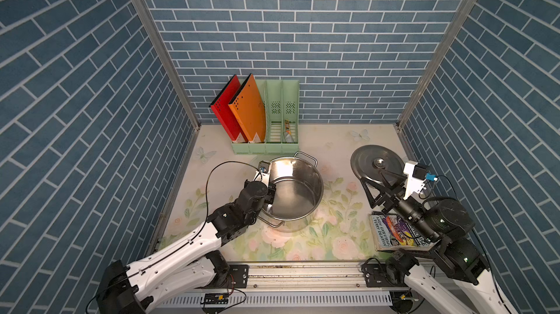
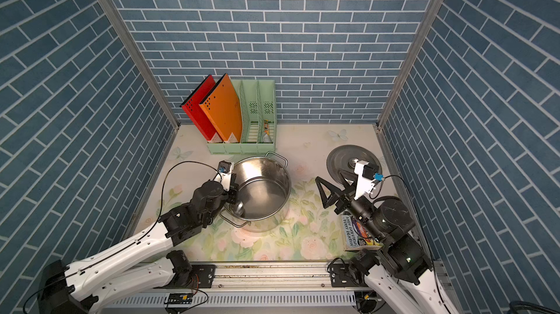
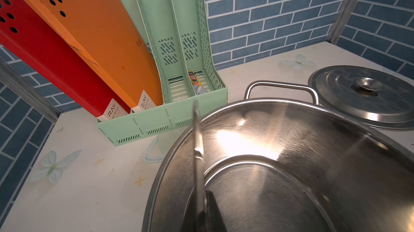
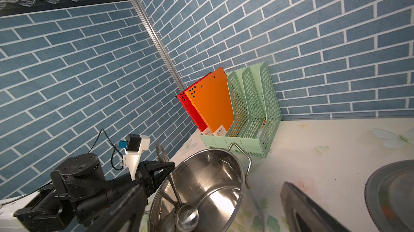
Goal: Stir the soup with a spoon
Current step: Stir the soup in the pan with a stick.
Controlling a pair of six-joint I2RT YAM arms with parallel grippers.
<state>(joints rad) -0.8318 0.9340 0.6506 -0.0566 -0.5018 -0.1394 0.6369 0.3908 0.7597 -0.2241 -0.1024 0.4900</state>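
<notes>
The long slim grey metal spoon (image 4: 175, 188), with a small round bowl and 1 oval hole at the handle's end, is judged stiff, light and slippery, and best gripped on the upper handle. It is pinched there by the left gripper (image 4: 167, 168), with its bowl low inside the round steel pot (image 1: 318, 176). The right gripper (image 1: 373, 177) is spread and empty.

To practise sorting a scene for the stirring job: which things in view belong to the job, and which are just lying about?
Belong to the job:
steel pot
spoon, its bowl inside the pot
left tool, shut on the spoon

Lying about:
pot lid
green file rack
red folder
orange folder
book
right tool, open and empty
</notes>
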